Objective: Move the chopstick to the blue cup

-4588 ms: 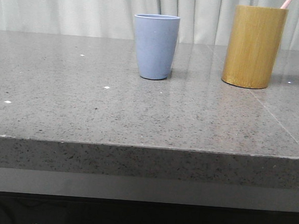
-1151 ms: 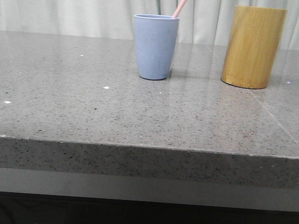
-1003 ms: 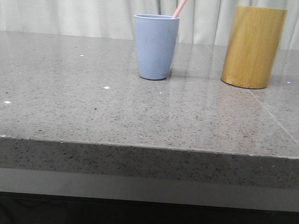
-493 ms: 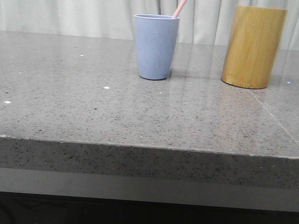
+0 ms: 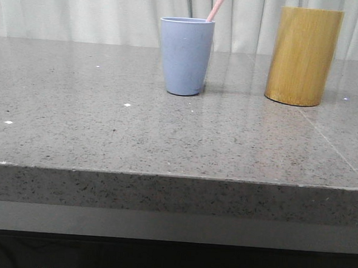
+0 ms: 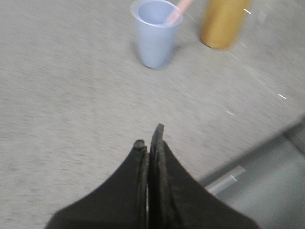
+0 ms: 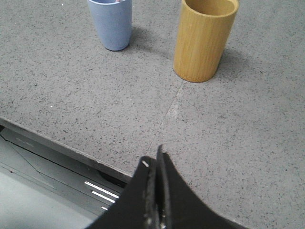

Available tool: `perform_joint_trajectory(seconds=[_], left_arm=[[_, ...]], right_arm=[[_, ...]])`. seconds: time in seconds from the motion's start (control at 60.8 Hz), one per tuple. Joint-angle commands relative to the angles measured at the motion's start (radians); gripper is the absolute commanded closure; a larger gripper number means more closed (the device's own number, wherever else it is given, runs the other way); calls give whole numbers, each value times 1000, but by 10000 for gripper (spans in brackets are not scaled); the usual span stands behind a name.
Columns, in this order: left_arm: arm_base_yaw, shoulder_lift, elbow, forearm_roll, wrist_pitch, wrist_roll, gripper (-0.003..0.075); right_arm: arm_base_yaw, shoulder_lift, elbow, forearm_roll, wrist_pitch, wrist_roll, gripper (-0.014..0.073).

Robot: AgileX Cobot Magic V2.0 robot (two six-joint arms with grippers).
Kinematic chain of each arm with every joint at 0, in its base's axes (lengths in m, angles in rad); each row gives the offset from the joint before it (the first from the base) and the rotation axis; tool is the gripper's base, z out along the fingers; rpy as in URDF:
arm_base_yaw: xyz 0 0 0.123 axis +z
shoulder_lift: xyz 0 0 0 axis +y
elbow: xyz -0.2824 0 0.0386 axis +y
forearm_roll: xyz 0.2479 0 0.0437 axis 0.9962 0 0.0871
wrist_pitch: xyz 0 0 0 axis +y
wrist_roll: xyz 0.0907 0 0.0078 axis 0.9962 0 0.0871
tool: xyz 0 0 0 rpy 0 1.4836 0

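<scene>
The blue cup stands upright on the grey stone table at the back middle. A pale pink chopstick leans out of it toward the right; only its slim top end shows. The cup and the chopstick also show in the left wrist view, and the cup in the right wrist view. My left gripper is shut and empty, well back from the cup near the table's front edge. My right gripper is shut and empty over the front edge. Neither gripper shows in the front view.
A taller tan bamboo cylinder stands to the right of the blue cup; it looks empty from above in the right wrist view. The table's front edge drops to a dark frame below.
Since 4.6 s ago the pink chopstick has gone from the bamboo cylinder into the blue cup. Over the last second nothing has visibly moved.
</scene>
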Motion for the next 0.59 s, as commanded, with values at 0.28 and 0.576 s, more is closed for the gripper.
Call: perform_joint_trajectory(seconds=[0.28, 0.576], left_arm=[[273, -509, 616, 16, -654, 18, 739], [314, -707, 897, -1, -818, 18, 739]], right_arm=[[-4, 2, -25, -8, -67, -1, 660], [-4, 2, -25, -8, -67, -1, 660]])
